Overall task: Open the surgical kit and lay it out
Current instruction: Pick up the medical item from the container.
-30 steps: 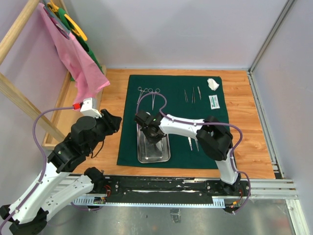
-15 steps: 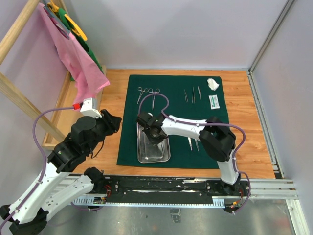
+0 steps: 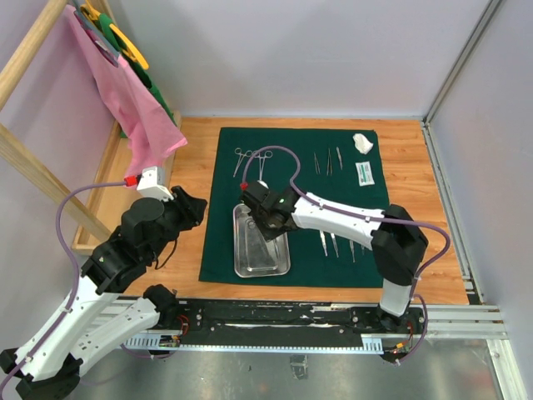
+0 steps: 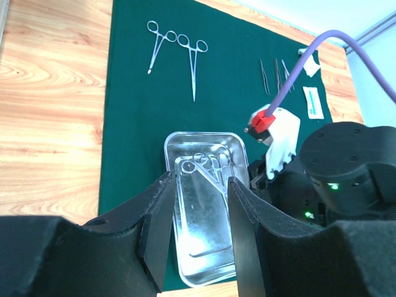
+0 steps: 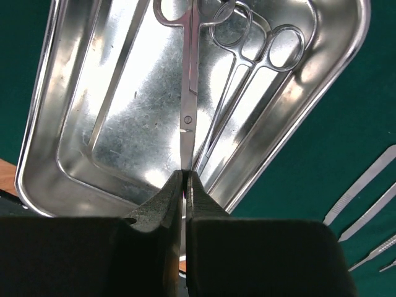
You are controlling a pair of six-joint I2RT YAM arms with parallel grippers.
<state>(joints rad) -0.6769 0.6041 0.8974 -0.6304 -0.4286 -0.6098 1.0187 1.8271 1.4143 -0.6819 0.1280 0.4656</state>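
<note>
R gripper point(image 5: 184, 177) clenched on scissors point(image 5: 187, 117) tip, over steel tray point(image 5: 105, 145); L gripper point(image 4: 199, 185) jaws apart, empty.

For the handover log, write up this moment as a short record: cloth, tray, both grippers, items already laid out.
cloth: dark green cloth, spread flat
tray: steel tray, on the cloth's near left part, ring-handled tools inside
right gripper: shut on ring-handled scissors at the tip, over the tray
left gripper: open, holding nothing, left of the cloth
laid out: two forceps, tweezers, gauze, packet
</note>
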